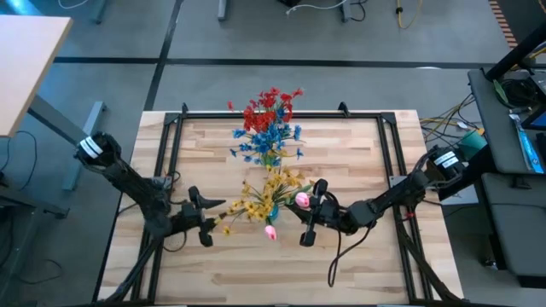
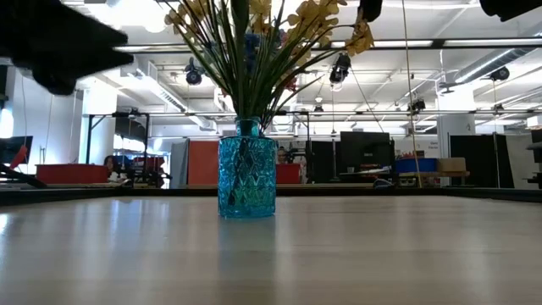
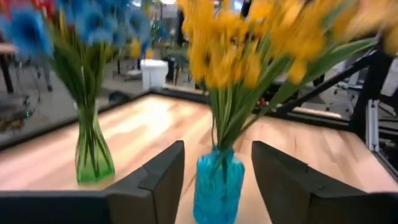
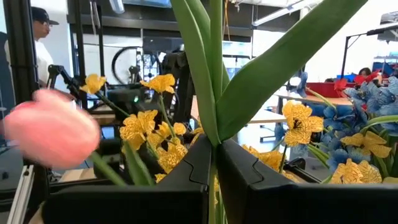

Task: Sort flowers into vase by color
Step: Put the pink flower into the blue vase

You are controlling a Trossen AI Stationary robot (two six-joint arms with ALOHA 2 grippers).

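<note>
Three bunches stand in a row down the table's middle: red flowers [image 1: 271, 107] farthest, blue flowers [image 1: 269, 141] in a green vase [image 3: 93, 158], and yellow flowers [image 1: 269, 194] nearest, in a blue glass vase [image 2: 246, 174]. My left gripper [image 1: 209, 222] is open, level, left of the blue vase [image 3: 217, 190], which shows ahead between its fingers, apart from them. My right gripper [image 1: 309, 213], right of the yellow bunch, is shut on a pink tulip stem. One pink bud [image 1: 301, 199] sits by the gripper and another [image 1: 270, 231] sits nearer the front edge. My right gripper pinches the tulip's green stem and leaf bases [image 4: 213, 134] between its two fingers [image 4: 186, 165]. The fingers come roughly level from the table's right. The leaves rise above the fingers, and a pink bud [image 4: 50, 134] leans off to one side. No part of it shows on the table.
A black frame [image 1: 281, 115] runs along the table's left, far and right edges. Bare wood lies along the near edge, in front of both grippers. A person [image 4: 40, 43] stands in the room beyond the table.
</note>
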